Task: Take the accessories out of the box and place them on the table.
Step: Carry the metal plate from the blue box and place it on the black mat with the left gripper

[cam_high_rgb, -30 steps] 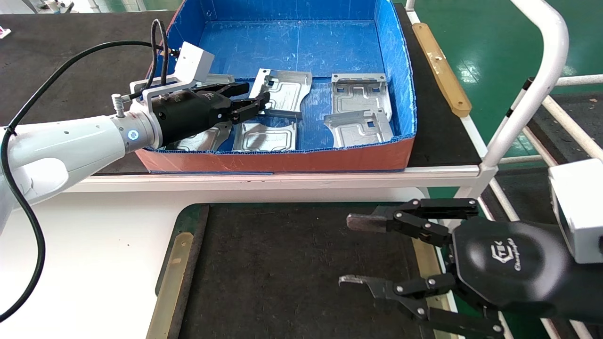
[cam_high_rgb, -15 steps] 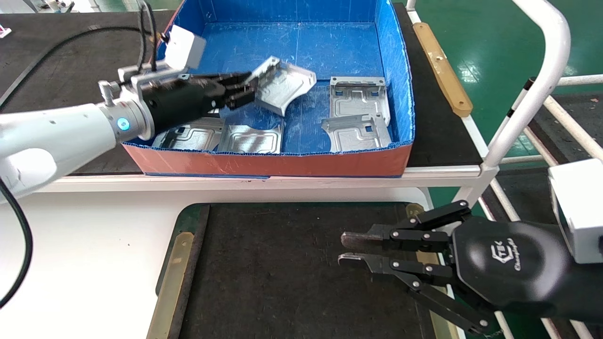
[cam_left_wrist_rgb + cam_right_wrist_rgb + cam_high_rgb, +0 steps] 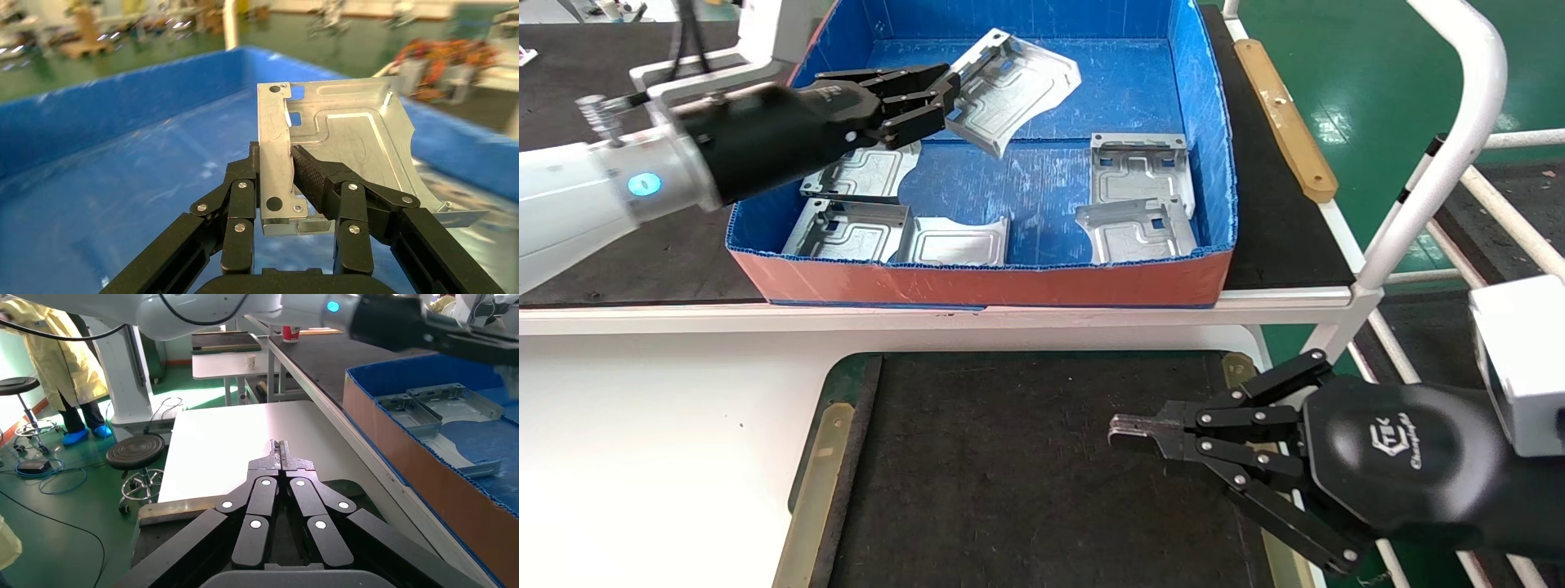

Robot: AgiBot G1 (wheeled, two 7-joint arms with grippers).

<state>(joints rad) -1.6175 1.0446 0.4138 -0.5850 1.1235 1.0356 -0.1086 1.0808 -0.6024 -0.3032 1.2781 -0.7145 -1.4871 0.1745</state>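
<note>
Above the blue box (image 3: 1214,163), left pincer (image 3: 948,90) grips one raised plate (image 3: 1017,82).

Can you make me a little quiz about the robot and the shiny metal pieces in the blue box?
1. True or false: the left gripper has lifted one plate above the box floor.
2. How many plates lie in the box, not counting the held one?
3. The right gripper is: A) holding a plate, B) shut and empty above the table, C) inside the box.

Key: 1 true. 2 five. 3 B.
</note>
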